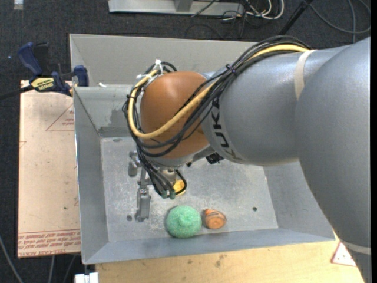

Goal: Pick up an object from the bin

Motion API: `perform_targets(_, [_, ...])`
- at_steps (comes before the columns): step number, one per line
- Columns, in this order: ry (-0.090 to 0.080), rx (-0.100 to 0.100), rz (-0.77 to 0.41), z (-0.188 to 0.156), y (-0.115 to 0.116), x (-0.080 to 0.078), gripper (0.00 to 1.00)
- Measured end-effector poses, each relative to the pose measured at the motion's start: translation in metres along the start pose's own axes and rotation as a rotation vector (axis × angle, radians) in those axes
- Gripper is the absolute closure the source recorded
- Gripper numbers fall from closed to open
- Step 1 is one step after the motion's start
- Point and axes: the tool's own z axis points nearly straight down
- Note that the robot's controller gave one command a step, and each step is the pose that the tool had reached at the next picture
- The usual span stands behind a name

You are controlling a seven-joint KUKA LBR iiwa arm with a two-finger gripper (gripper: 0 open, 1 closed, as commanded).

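Hand [151, 200] sits just left of the green fuzzy ball [182, 221], open or closed we cannot tell; we suspect a close here would catch only bare bin [88, 158] floor.

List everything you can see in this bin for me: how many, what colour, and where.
green ball: one, green, fuzzy-looking, by the bin's near wall
small orange object: one, orange, right beside the ball, on its right
bin: one, grey metal, scuffed floor
arm: one, grey, reaching in from the right
orange cover: one, on the wrist, wrapped by black and yellow cables
gripper: one, low over the floor, left of the ball
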Motion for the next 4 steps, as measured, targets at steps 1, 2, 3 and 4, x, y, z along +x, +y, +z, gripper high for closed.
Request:
perform_targets(1, [-0.008, -0.002, 0.004, -0.005, -0.001, -0.002, 0.0])
perform_targets(2, [-0.008, -0.003, 0.051, 0.002, -0.042, -0.005, 0.0])
perform_targets(3, [-0.008, 0.0, 0.046, 0.009, -0.069, 0.02, 0.0])
perform_targets(4, [-0.009, -0.002, -0.067, 0.02, -0.1, 0.005, 0.0])
